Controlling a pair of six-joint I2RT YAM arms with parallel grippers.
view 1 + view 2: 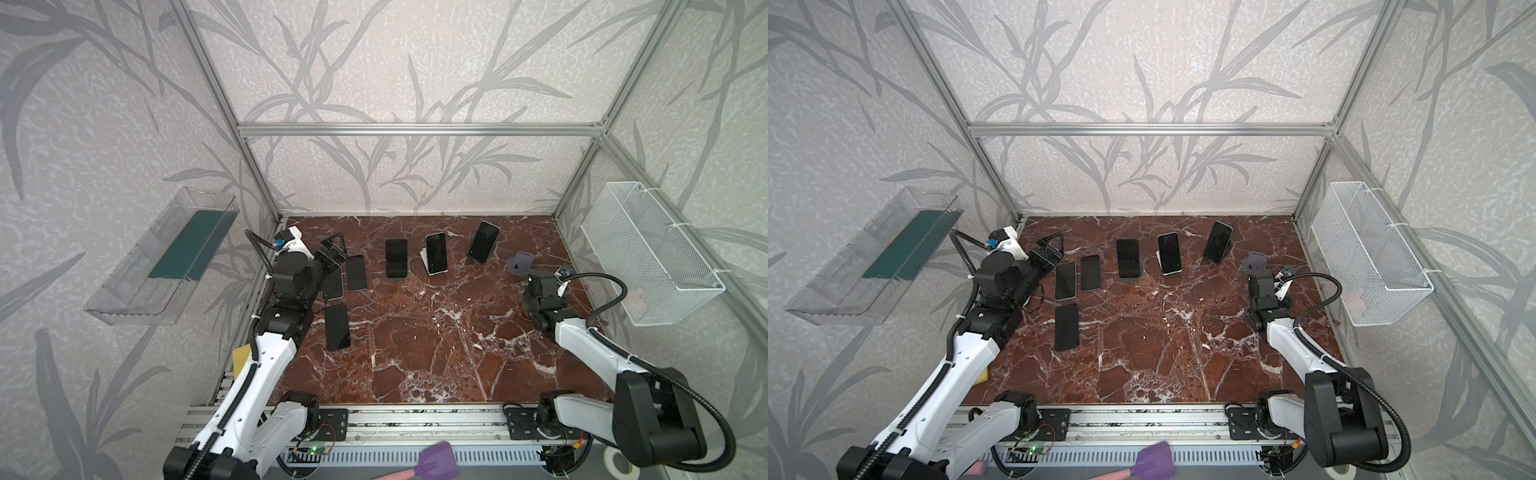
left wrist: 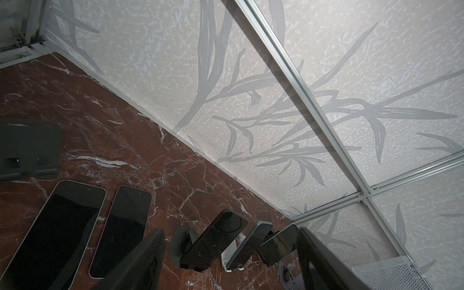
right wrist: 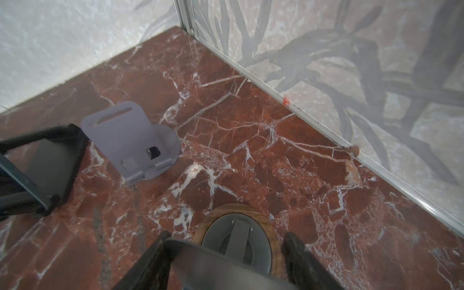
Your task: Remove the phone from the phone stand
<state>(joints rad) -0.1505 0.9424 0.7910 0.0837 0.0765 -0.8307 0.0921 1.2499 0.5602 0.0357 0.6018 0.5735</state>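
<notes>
1. Nearest me, a purple spatula (image 1: pixel 438 459) lies off the table's front edge, by the rail.
2. On the marble table (image 1: pixel 415 353), a lone phone (image 1: pixel 336 326) lies flat at the left, beside my left arm.
3. My right gripper (image 3: pixel 226 234) hangs low at the right side. Its fingers (image 3: pixel 150 263) stand on either side of a gray plate (image 3: pixel 226 266), above a wood-ringed stand (image 3: pixel 204 226). I cannot tell whether they pinch the plate or only flank it.
4. Just beyond the lone phone, a flat pair (image 1: pixel 356 272) of phones lies side by side, screens up.
5. My left gripper (image 2: pixel 230 229) sits over that pair near the far-left corner. Its jaws are apart with nothing between them, and it points toward the propped phones. A dark stand (image 2: pixel 25 145) stands bare near the pair.
6. Three phones still lean on stands in a row across the far middle:
   - The left phone (image 1: pixel 395 257) is on a dark round base (image 2: pixel 177 238).
   - The middle phone (image 1: pixel 436 252) is on a white stand (image 1: pixel 424 259).
   - The right phone (image 1: pixel 484 241) is farthest back, and its stand is mostly hidden behind it.
7. A lavender stand (image 1: pixel 519 264) stands bare between the right phone and my right gripper, just beyond the gripper.
8. A clear bin (image 1: pixel 166 257) hangs on the left wall and a mesh basket (image 1: pixel 648 257) on the right wall.
</notes>
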